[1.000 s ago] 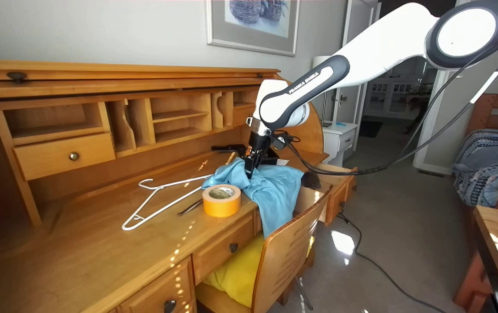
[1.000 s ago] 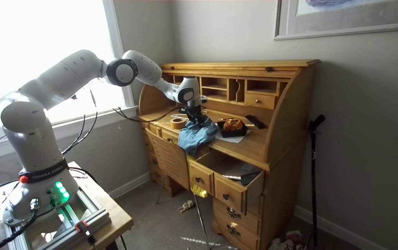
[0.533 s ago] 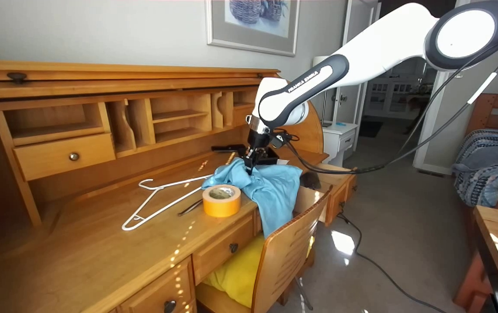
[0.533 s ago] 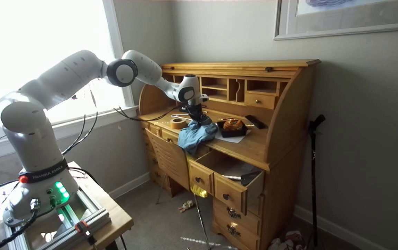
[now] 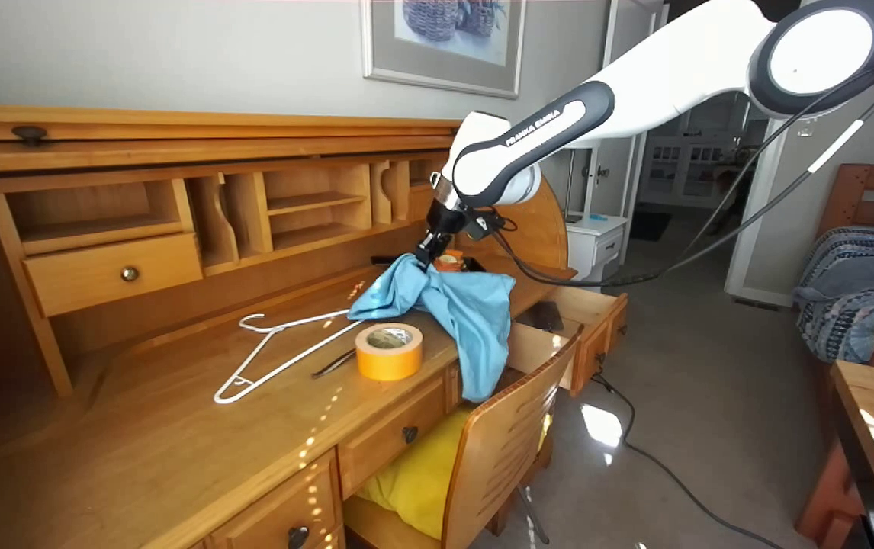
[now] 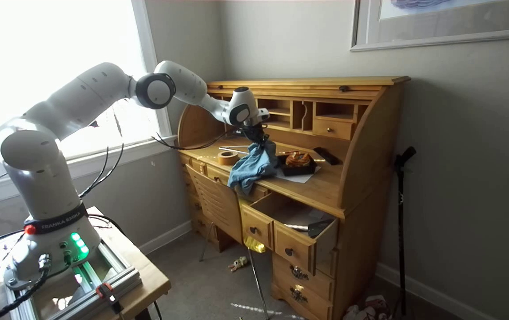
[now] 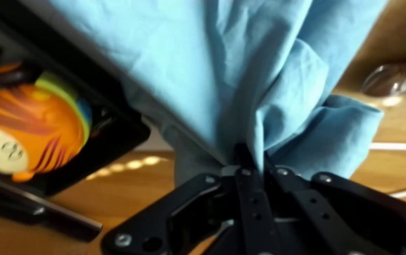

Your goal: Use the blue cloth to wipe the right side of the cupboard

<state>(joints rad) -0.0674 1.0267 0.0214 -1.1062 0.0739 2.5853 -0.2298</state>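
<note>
At left in an exterior view, the cupboard (image 5: 178, 442) (a roll-top desk) bears a white hanger (image 5: 278, 330), lying flat. Just right of it lies a thin dark tool (image 5: 335, 364), then a yellow tape (image 5: 389, 362), hole upward. Next is the blue cloth (image 5: 475, 313). Its peak stands above the cupboard's top, pinched in the gripper (image 5: 422, 260); its left corner hides the hanger's end, and its lower part hangs past the front edge, near a chair (image 5: 509, 427) with yellow fabric (image 5: 422, 476) on the seat. In the wrist view the jaws stand closed on a fold of it, one finger to either side. Whether the cloth's middle touches the top is hard to tell. To the cloth's right, in an exterior view, a black tray (image 6: 298, 171) holds an orange toy (image 6: 298, 160), with white paper (image 6: 301, 178) showing from under it and a dark slab (image 6: 327, 156) lying behind. Below, a drawer (image 6: 296, 242) is pulled out. Rightmost on the cupboard, the curved end panel (image 6: 365, 178) stands well apart from the cloth; to its right a black stick (image 6: 400, 195) stands by the wall.
</note>
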